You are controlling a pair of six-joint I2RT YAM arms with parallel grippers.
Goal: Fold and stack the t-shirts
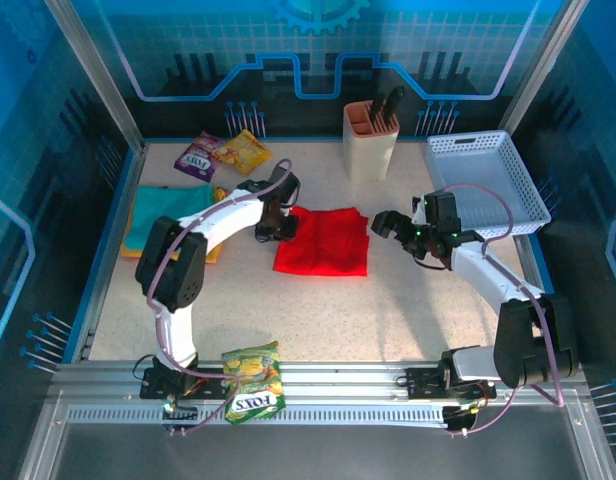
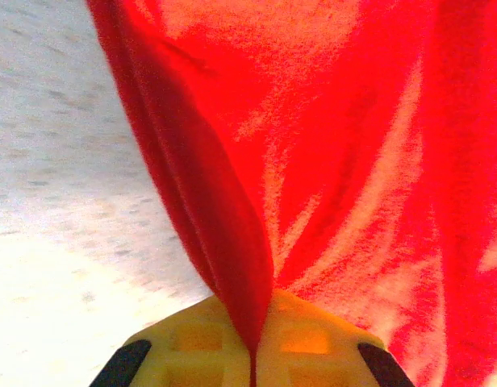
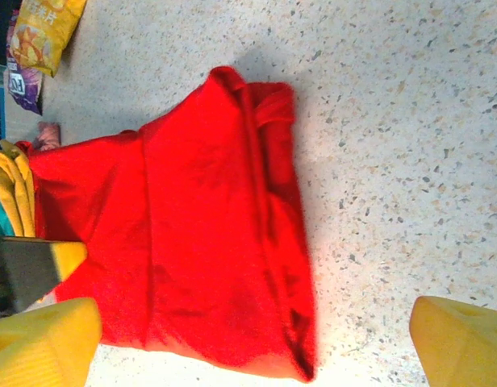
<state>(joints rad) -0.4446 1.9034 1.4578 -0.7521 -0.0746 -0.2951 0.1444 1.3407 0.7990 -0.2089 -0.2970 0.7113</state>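
Observation:
A bright red t-shirt (image 1: 323, 242), folded into a rough rectangle, lies mid-table. My left gripper (image 1: 273, 226) is shut on its left edge; in the left wrist view a ridge of red cloth (image 2: 232, 210) is pinched between the yellow fingers (image 2: 192, 343), with the left gripper (image 2: 256, 330) raising that fold. My right gripper (image 1: 384, 225) hovers open just off the shirt's right edge, its fingertips (image 3: 462, 343) wide apart over the bare tabletop. A folded teal t-shirt (image 1: 173, 205) rests on an orange-yellow one (image 1: 214, 251) at the left.
Two snack packets (image 1: 218, 155) lie at the back left and another (image 1: 253, 380) on the front rail. A beige knife block (image 1: 371, 135) stands at the back centre. A white basket (image 1: 488, 185) sits at the right. Bare tabletop (image 1: 388, 310) lies in front of the red shirt.

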